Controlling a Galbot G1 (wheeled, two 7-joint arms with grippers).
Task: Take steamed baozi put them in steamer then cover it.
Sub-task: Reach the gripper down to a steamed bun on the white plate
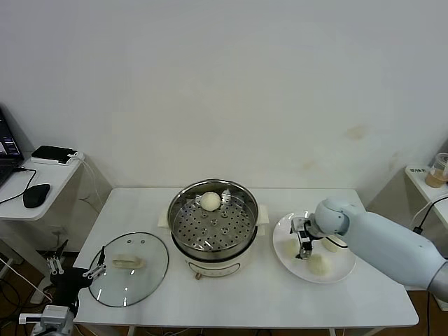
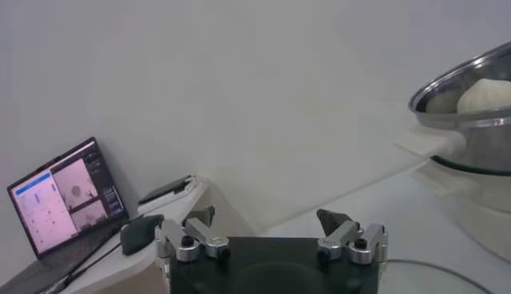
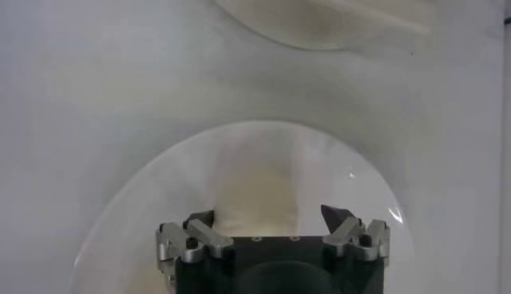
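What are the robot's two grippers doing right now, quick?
Left gripper: open, holding nothing, parked raised beside the round clear glass lid.
Right gripper: open, fingers either side of a cream-white round bun on the flat white plate.

Right arm comes in from the near right, forearm angled left across the tabletop, wrist bent so the right end effector [image 1: 302, 245] points straight down; its fingers [image 3: 337, 214] are spread wide apart. Left end effector [image 1: 94, 269] sits parked raised at the near left corner, fingers [image 2: 331, 220] apart too, holding nothing.
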